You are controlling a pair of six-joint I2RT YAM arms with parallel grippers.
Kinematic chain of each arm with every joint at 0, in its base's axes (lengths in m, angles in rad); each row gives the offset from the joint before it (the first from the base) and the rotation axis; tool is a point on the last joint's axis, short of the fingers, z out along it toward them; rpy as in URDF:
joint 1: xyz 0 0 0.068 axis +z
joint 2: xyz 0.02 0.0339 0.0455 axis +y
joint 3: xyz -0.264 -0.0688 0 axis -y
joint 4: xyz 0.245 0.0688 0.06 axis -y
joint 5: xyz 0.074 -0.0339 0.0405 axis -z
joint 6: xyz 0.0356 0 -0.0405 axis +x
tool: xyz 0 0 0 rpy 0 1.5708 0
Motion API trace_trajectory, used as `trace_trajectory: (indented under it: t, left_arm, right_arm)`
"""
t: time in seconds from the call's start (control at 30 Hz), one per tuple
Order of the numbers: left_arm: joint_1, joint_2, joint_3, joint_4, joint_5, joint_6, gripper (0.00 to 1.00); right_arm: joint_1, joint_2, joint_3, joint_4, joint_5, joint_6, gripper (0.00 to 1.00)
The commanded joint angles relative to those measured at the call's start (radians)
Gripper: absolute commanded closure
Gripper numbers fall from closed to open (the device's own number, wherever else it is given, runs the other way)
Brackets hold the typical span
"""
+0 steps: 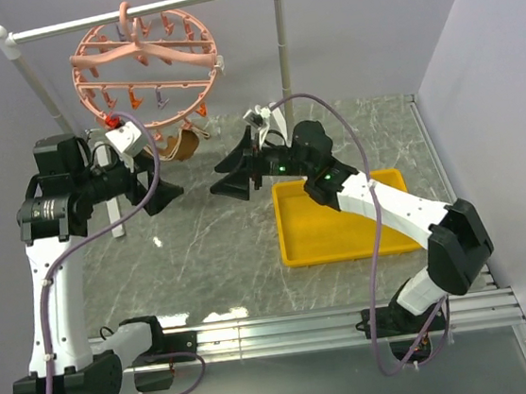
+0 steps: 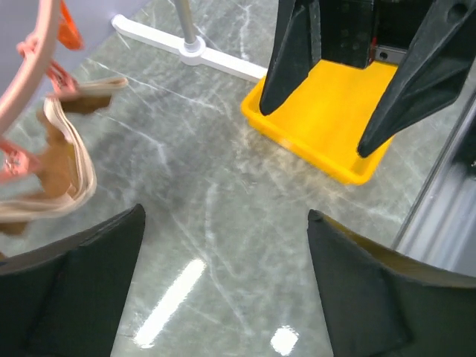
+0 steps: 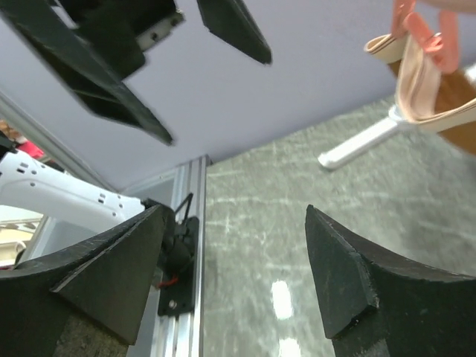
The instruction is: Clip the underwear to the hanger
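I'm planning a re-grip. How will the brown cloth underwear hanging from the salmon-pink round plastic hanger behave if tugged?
Probably floppy: the brown cloth underwear droops in folds, its tan waistband curling. Likely light: a small pink clip holds it. A tug may swing the salmon-pink round hanger, which hangs free.

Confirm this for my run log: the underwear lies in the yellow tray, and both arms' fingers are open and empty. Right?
One thing is wrong. The underwear does not lie in the yellow tray; it hangs from the hanger, as the top external view shows. The left gripper and right gripper do have their fingers open and empty.
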Motion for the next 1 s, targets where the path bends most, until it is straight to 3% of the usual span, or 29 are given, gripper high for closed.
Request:
trace_trajectory:
  t: [0.0,0.27,0.47,0.73,0.97]
  left_arm:
    - [0.001,-0.059,-0.021,0.007,-0.020,-0.088,0.01]
    - [0.001,-0.121,-0.062,0.005,-0.105,-0.297,0.01]
    - [0.003,-0.232,-0.177,0.137,-0.211,-0.461,0.01]
    - [0.044,-0.306,-0.239,0.197,-0.171,-0.546,0.01]
    - [0.080,-0.314,-0.322,0.176,-0.325,-0.496,0.01]
  right_arm:
    - [0.005,-0.101,-0.021,-0.095,0.022,-0.076,0.16]
    - [-0.048,-0.259,-0.035,-0.346,0.056,-0.182,0.12]
    - [-0.134,-0.396,-0.087,-0.471,0.094,-0.269,0.09]
    - [-0.174,-0.551,-0.204,-0.560,0.141,-0.395,0.08]
    - [-0.300,-0.664,-0.316,-0.549,0.168,-0.384,0.07]
